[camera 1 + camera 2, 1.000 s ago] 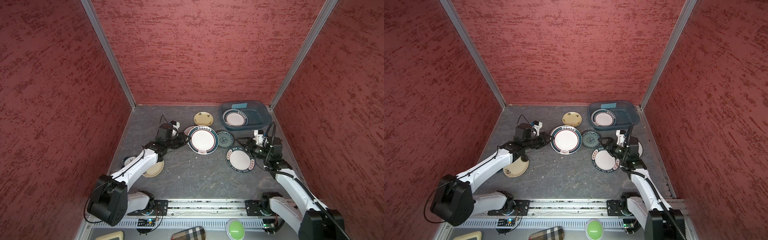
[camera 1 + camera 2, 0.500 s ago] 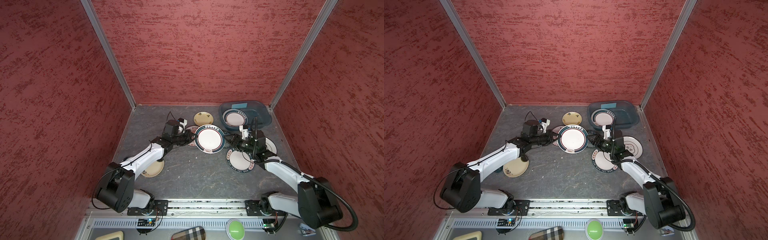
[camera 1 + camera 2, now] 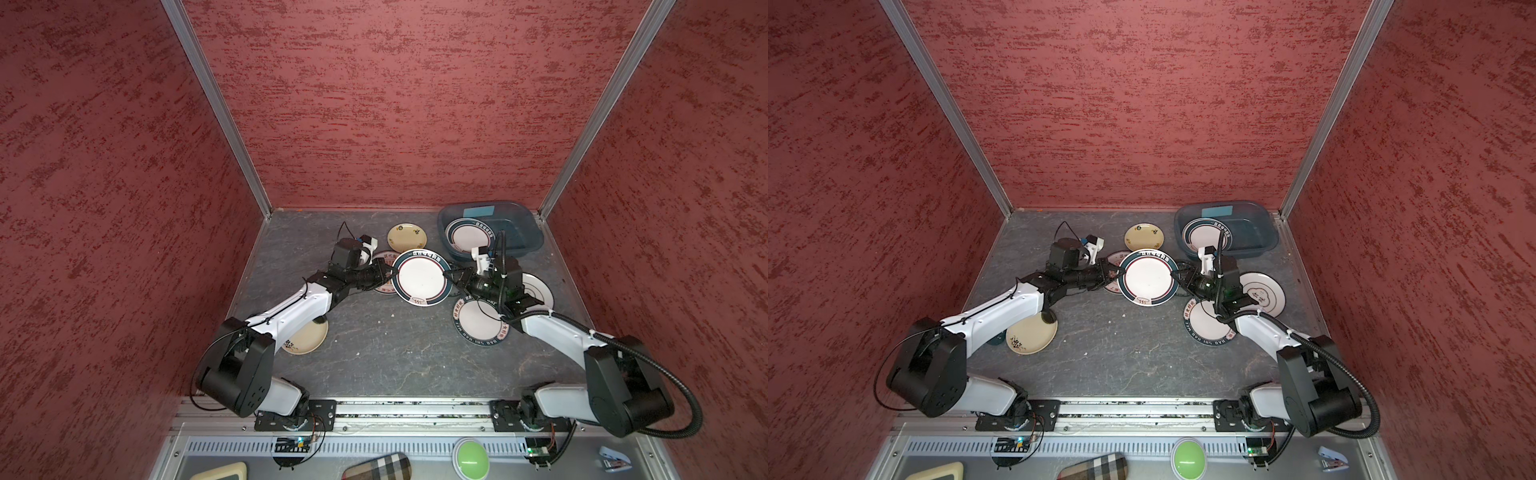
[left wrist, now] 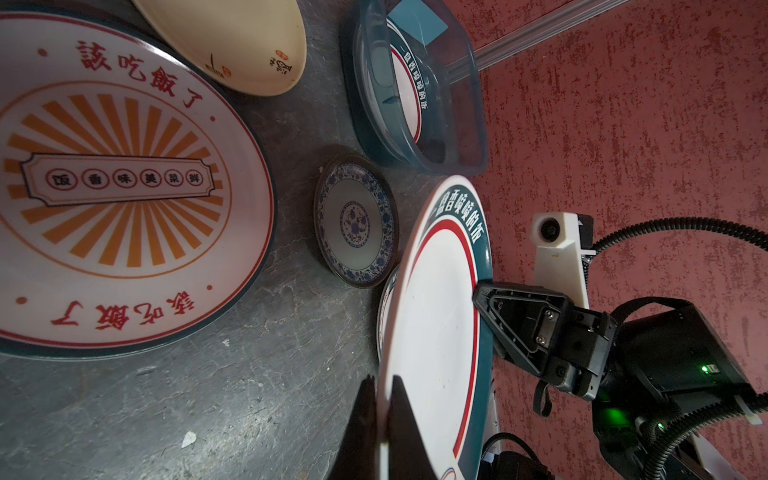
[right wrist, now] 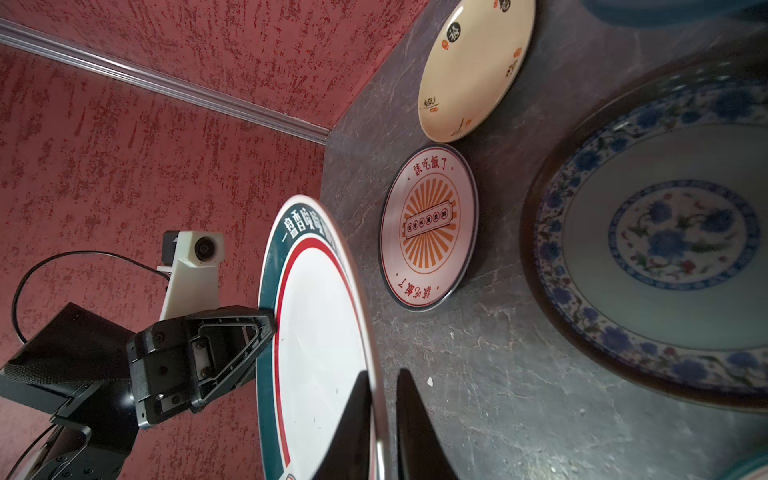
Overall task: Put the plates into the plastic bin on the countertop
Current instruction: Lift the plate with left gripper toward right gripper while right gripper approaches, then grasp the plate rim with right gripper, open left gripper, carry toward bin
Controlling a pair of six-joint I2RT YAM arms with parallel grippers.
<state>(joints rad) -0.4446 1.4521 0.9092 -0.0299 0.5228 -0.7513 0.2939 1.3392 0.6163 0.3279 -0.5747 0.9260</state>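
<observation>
teal-rimmed plate (image 3: 419,277), off the countertop (image 3: 374,353): left gripper (image 3: 393,272) and right gripper (image 3: 450,276) clamped on opposite rims. sunburst plate (image 3: 384,260) beneath, mostly hidden; cream plate (image 3: 307,338) near left edge, half under left arm (image 3: 291,309).

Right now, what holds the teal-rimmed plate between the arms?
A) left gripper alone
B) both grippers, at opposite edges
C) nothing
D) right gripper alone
B: the left gripper and right gripper are each shut on opposite edges of the teal-rimmed plate.

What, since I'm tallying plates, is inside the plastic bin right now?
One white plate with a teal rim lies in the plastic bin, toward its left side in both top views; the floor beside it is bare. Anything beneath that plate is covered.
</observation>
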